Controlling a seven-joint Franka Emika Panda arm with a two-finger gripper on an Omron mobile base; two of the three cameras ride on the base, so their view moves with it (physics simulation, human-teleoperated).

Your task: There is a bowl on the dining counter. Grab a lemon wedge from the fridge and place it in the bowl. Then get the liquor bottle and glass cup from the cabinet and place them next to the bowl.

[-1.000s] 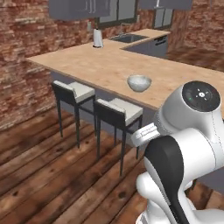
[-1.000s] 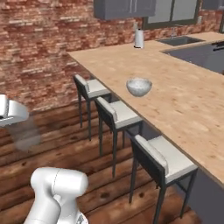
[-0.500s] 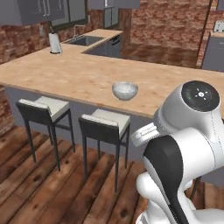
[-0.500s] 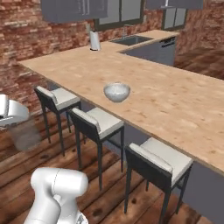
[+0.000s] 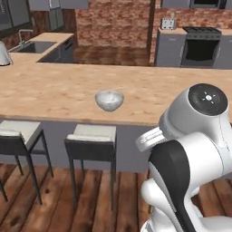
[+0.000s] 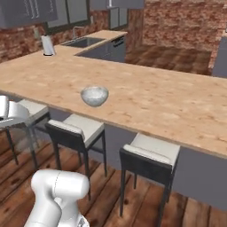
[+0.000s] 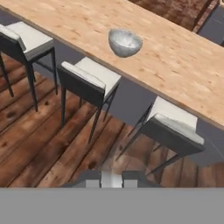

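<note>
The speckled grey-white bowl (image 5: 109, 100) (image 6: 94, 95) (image 7: 124, 42) stands on the light wood dining counter (image 5: 54, 90) (image 6: 177, 102) (image 7: 183, 65), near its front edge. My gripper (image 6: 17, 126) hangs at the left edge of the right base view, off the counter and over the wooden floor beside the stools. It is shut on the glass cup (image 6: 23, 131), a translucent greyish shape under the white hand. In the hand view the gripper (image 7: 111, 183) points down at the stools, with a pale strip of the glass cup (image 7: 111, 177) between its dark tips. My white arm (image 5: 190, 154) stands in front of the counter.
Pale cushioned stools (image 5: 90, 136) (image 6: 77, 128) (image 6: 153, 153) (image 7: 89, 78) line the counter's front, between me and the bowl. Further back are a sink (image 6: 82, 42) with a white paper towel roll (image 6: 47, 45) beside it, and a dark oven (image 5: 199, 50) against the brick wall.
The whole scene has shifted because the base has driven and turned: the counter now lies square across the view and the bowl is nearer. The gripper still holds the glass in the same pose.
</note>
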